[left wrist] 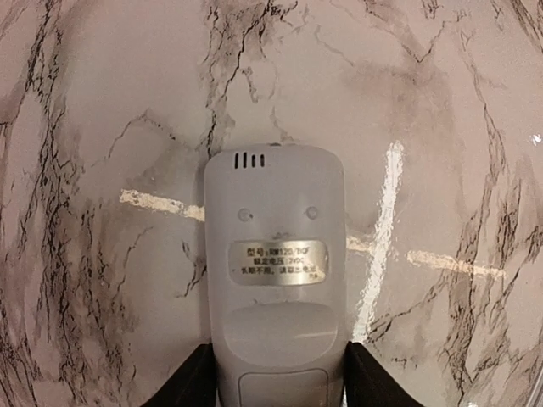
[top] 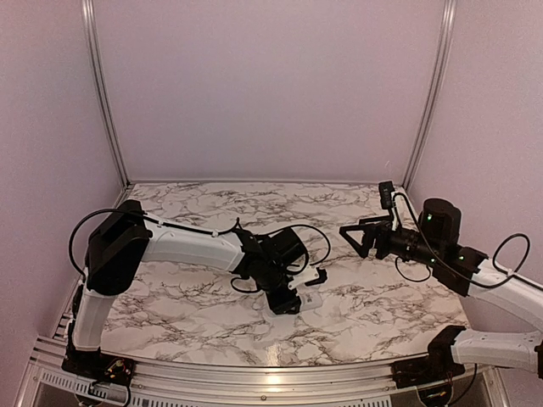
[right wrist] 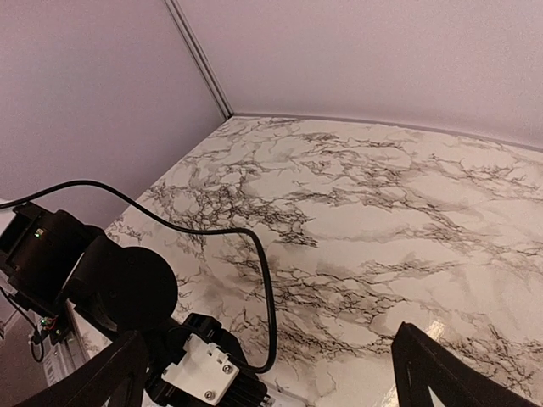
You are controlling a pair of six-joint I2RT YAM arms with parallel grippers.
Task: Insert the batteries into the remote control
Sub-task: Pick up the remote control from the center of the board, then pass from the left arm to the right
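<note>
The remote control [left wrist: 276, 280] shows its white back to the left wrist camera, with a silver label, small vent slots and a closed-looking battery cover near the bottom edge. My left gripper [left wrist: 276, 377] is shut on its lower end, one black finger against each side. From above, the left gripper [top: 297, 292] sits low over the table's middle with a bit of the white remote [top: 310, 298] showing. My right gripper [top: 360, 234] is open and empty, held in the air to the right, and its fingers frame the right wrist view [right wrist: 267, 373]. No batteries are in view.
The marble tabletop [top: 382, 297] has pale walls with metal corner posts [top: 428, 93] behind it. The left arm and its black cable [right wrist: 263, 280] lie just below and ahead of the right gripper.
</note>
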